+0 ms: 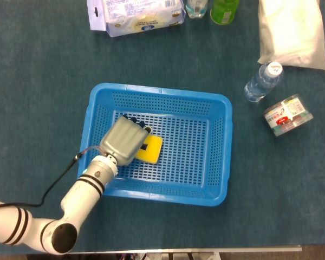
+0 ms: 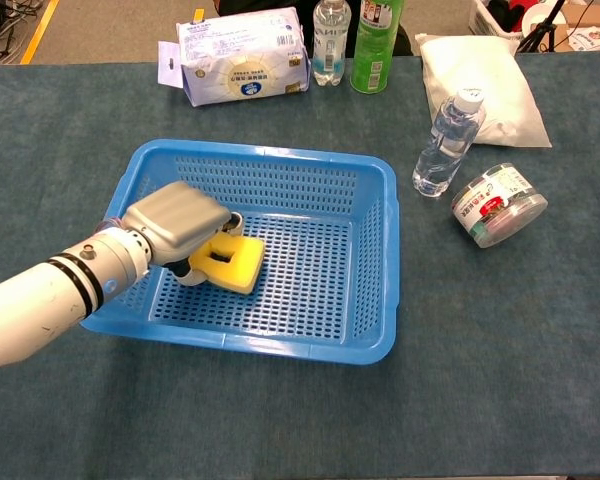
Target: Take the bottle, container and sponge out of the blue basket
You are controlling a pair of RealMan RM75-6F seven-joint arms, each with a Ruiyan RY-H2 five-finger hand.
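My left hand (image 2: pixel 180 228) reaches into the blue basket (image 2: pixel 310 330), fingers curled on the yellow sponge (image 2: pixel 232 262) at its left side, while the water bottle (image 2: pixel 445 142) and clear container (image 2: pixel 498 205) lie on the desk (image 2: pixel 500 380) to the right.

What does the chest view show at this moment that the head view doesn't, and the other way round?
Only the chest view shows the black inner part of the yellow sponge clear of the left hand, more of the green bottle, and clutter beyond the table's far edge. Only the head view shows the left arm's dark elbow joint and the cable along it. Both show the blue basket holding only the sponge, with the water bottle and the clear container outside it to the right. The right hand appears in neither.
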